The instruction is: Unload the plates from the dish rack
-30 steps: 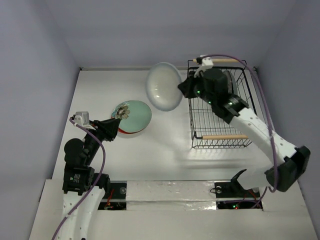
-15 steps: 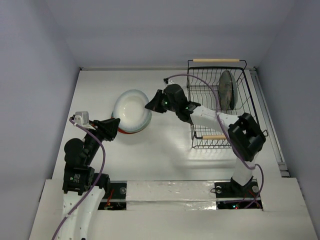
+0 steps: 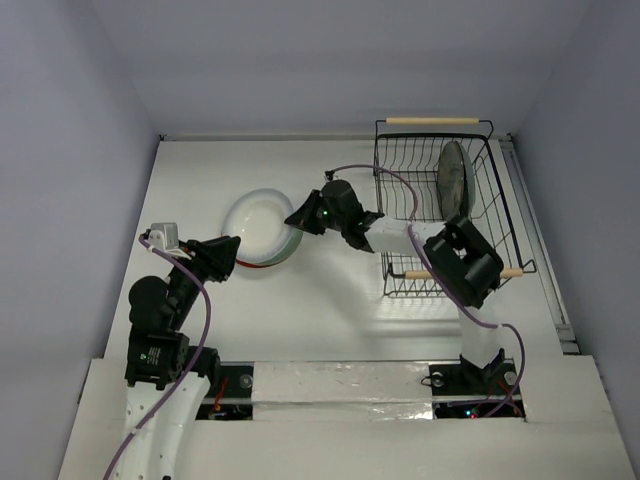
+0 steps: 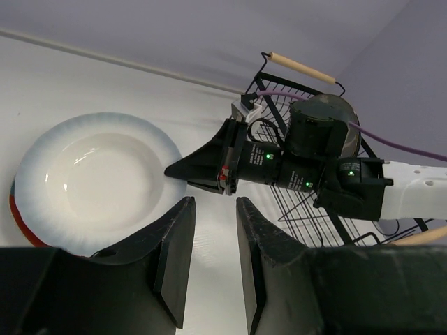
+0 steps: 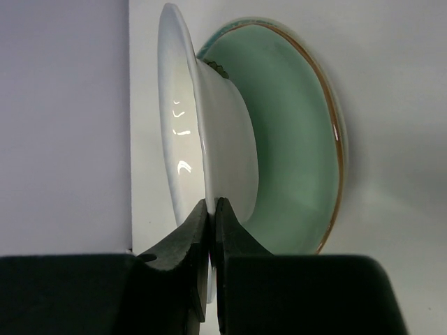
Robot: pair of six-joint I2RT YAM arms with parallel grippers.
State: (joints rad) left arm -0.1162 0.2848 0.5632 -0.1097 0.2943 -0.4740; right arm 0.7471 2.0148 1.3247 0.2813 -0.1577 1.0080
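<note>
The plain white plate (image 3: 258,225) lies on the red plate with the teal centre (image 3: 256,264) at the table's left-middle. My right gripper (image 3: 297,218) is shut on the white plate's right rim. The right wrist view shows the gripper (image 5: 211,202) pinching the white rim (image 5: 183,139) over the teal plate (image 5: 293,139). My left gripper (image 3: 232,245) is open and empty beside the stack's left edge; it also shows in the left wrist view (image 4: 214,204). The dish rack (image 3: 432,121) stands at the back right with the grey plate (image 3: 454,180) upright in it. The blue floral plate is hidden.
The right arm's forearm (image 3: 400,238) stretches from the rack's left side across to the stack. The rack's near wooden handle (image 3: 512,272) is partly behind the right arm's elbow (image 3: 462,262). Pale grey walls close the table at the back and sides.
My right gripper has carried the white plate from beside the rack leftwards and down onto the red plate. The left arm has not moved.
</note>
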